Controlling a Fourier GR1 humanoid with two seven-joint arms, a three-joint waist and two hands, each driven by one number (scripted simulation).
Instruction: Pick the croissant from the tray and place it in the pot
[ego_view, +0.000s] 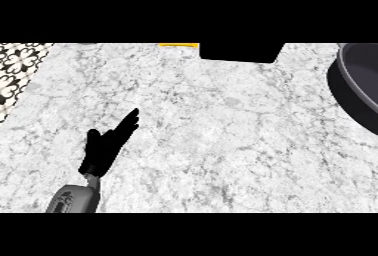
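Note:
My left hand rests at the lower left of the head view over the marble counter, fingers straight and pointing up and to the right, holding nothing. The dark pot shows only partly, cut off by the right edge. A sliver of a yellow thing lies at the top edge; I cannot tell what it is. No croissant and no tray can be made out. My right hand does not show.
A black rectangular shape sits at the top middle. A black-and-white patterned surface borders the counter at the upper left.

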